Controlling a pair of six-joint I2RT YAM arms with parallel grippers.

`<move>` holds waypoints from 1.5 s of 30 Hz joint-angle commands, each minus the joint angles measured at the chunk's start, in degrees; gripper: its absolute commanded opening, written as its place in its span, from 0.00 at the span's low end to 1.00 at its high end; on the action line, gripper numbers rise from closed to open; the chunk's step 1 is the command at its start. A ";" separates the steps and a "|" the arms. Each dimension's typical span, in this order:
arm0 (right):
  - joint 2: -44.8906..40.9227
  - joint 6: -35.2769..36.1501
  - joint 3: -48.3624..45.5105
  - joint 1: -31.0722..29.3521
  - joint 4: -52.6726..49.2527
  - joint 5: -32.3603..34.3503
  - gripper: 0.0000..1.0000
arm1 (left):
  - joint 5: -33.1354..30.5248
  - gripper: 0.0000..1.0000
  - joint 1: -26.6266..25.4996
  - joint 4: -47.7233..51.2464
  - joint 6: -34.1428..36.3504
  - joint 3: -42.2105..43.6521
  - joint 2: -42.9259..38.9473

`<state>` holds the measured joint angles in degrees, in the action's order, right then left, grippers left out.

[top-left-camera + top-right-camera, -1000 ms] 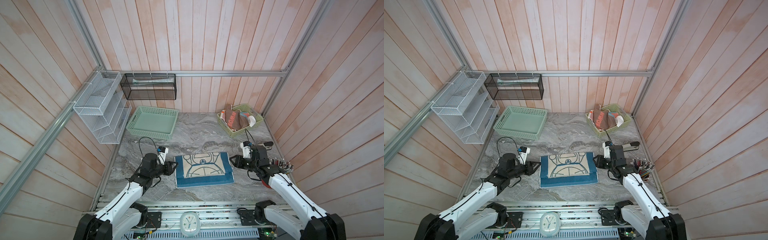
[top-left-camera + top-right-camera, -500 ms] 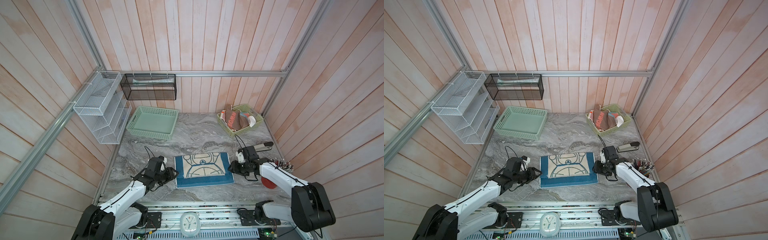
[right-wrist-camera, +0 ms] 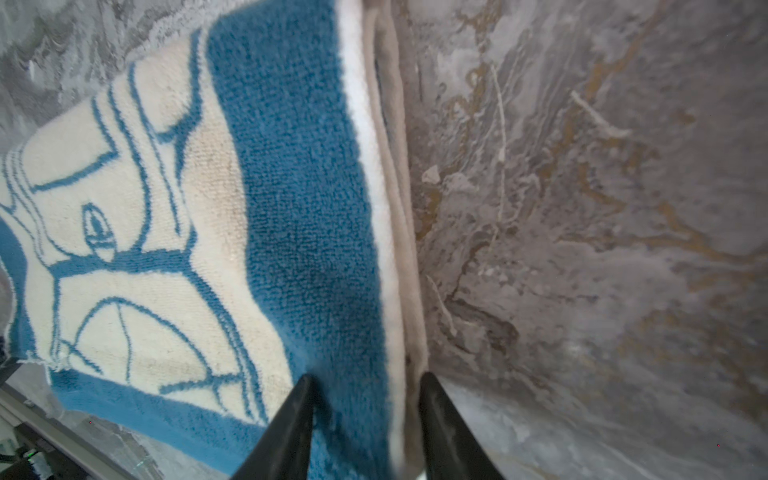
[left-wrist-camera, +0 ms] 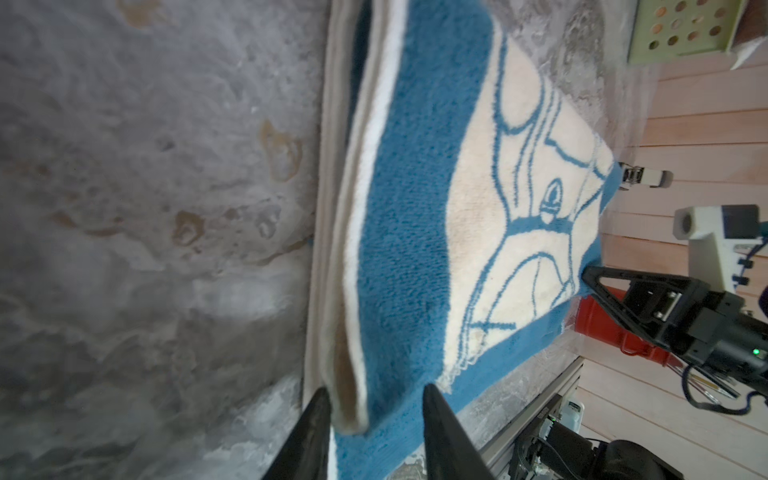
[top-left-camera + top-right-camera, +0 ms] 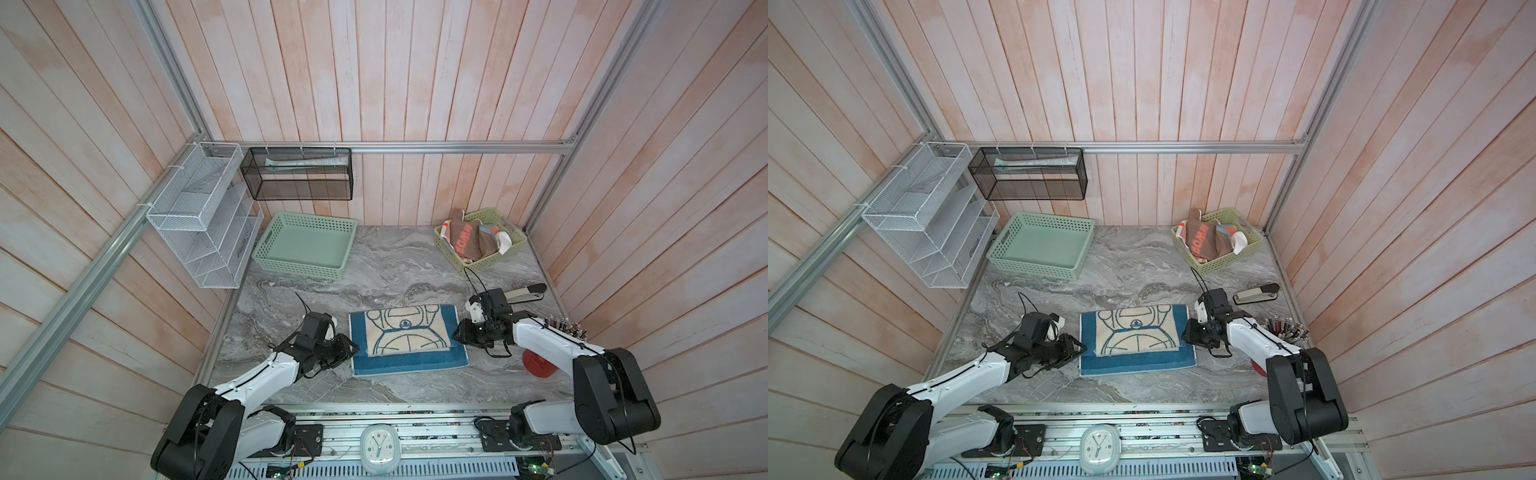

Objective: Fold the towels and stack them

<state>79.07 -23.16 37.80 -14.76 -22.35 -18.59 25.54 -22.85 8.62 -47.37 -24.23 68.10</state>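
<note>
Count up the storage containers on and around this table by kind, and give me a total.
Green plastic baskets: 2
White wire rack: 1
Black mesh basket: 1
Total: 4

Wrist-view edges cut off the left tool (image 4: 374,388) and right tool (image 3: 366,375).

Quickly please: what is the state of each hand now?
Left hand: open, astride the towel edge.
Right hand: open, astride the towel edge.
</note>
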 commanded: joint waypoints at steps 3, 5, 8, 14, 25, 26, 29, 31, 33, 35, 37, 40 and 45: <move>-1.26 1.56 1.69 -0.48 -0.35 -0.67 0.19 | 2.05 0.19 -0.17 -1.47 0.98 -2.40 0.71; -1.46 1.84 2.22 -0.45 -1.28 -0.44 0.09 | 2.23 0.09 -0.18 -1.12 1.10 -2.48 0.56; -2.24 2.23 3.59 -0.45 -3.50 0.55 0.00 | 2.30 0.00 -0.18 0.39 1.40 -3.02 -0.57; -3.92 3.24 7.03 -0.44 -8.19 4.10 0.11 | 1.89 0.00 -0.18 4.05 2.81 -5.37 -2.92; 0.38 3.21 3.77 -0.97 -5.60 -2.24 0.17 | 3.10 0.00 -0.17 3.09 2.40 -4.00 -1.74; 0.40 3.21 3.77 -1.06 -5.67 -2.19 0.11 | 3.20 0.00 -0.17 3.17 2.38 -3.90 -1.78; -0.84 3.04 4.50 -1.14 -6.89 -1.60 0.00 | 3.73 0.00 -0.18 4.12 2.29 -4.25 -2.15; -2.24 2.95 5.56 -1.14 -8.91 -0.92 0.00 | 3.56 0.00 -0.17 5.67 2.36 -5.08 -3.05; -4.10 3.07 7.29 -1.14 -12.18 -0.08 0.00 | 3.48 0.00 -0.18 7.93 2.55 -6.21 -4.58; -6.03 3.20 8.81 -1.14 -15.59 1.02 0.00 | 3.42 0.00 -0.15 10.54 2.80 -7.31 -6.11; -7.89 3.40 9.80 -1.08 -18.89 2.12 0.00 | 3.46 0.00 -0.17 13.30 2.99 -8.33 -7.67; -10.97 3.15 9.63 -1.06 -22.83 3.03 0.00 | 3.38 0.00 -0.25 17.19 2.50 -8.60 -11.01; -15.38 0.49 5.86 -1.12 -25.49 1.82 0.00 | 4.91 0.00 -1.05 18.61 -1.07 -4.35 -16.10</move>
<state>65.43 -20.97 45.82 -15.62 -42.52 -17.23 28.80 -23.24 24.10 -46.46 -31.09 53.98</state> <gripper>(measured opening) 0.056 0.047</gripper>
